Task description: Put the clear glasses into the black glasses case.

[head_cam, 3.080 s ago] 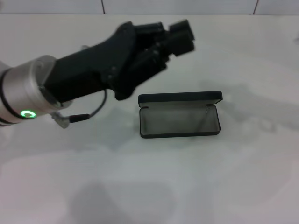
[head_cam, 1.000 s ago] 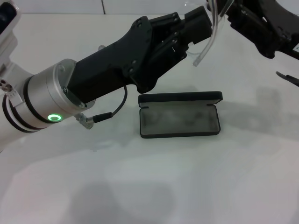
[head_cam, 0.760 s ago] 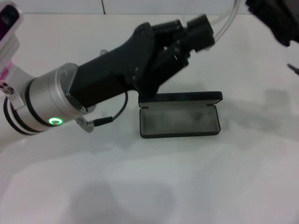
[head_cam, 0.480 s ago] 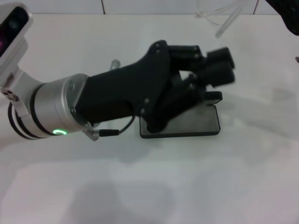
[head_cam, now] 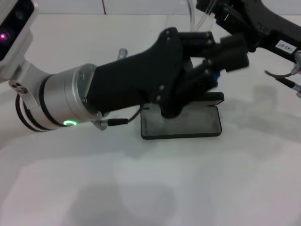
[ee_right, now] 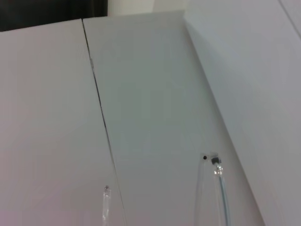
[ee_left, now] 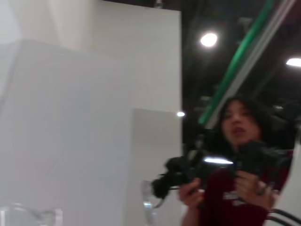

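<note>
The black glasses case (head_cam: pixel 190 125) lies open on the white table, grey lining up, its lid (head_cam: pixel 215 97) standing at the back. My left gripper (head_cam: pixel 231 52) reaches across from the left and hangs high above the case, hiding the case's back left part. The clear glasses (head_cam: pixel 189 16) are up in the air behind it, at the top of the head view, held by my right gripper (head_cam: pixel 215 12), which comes in from the top right. Their thin clear arms (ee_right: pixel 218 188) show close in the right wrist view, and clear parts (ee_left: pixel 149 207) show in the left wrist view.
The white table (head_cam: pixel 188 188) stretches bare in front of the case. A cable (head_cam: pixel 123 120) hangs from my left wrist just left of the case. A person holding a device (ee_left: pixel 235 174) shows in the left wrist view beyond the table.
My left gripper has moved a little to the right. The right arm has swung into view with the glasses at the top right.
</note>
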Tool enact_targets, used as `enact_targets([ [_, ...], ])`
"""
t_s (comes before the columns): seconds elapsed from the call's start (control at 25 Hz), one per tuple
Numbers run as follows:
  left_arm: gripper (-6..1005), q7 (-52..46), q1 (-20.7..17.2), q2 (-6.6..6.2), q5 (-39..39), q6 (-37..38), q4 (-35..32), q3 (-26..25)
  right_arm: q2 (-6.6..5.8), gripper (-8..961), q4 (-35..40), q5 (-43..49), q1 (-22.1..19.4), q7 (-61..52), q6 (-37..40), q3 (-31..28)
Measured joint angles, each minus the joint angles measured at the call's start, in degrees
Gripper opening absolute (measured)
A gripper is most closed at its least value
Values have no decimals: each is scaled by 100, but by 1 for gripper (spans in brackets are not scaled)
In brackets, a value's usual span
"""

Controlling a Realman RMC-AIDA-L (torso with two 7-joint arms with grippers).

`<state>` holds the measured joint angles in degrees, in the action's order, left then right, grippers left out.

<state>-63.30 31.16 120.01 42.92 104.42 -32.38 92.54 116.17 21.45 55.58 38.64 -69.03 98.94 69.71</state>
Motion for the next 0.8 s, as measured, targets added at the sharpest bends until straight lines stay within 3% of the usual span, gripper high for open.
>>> enact_targets([
  [0.8,123,-84,-32,-12,-502,-608,442,-130,2,96,162,31,210,26,-402,477],
])
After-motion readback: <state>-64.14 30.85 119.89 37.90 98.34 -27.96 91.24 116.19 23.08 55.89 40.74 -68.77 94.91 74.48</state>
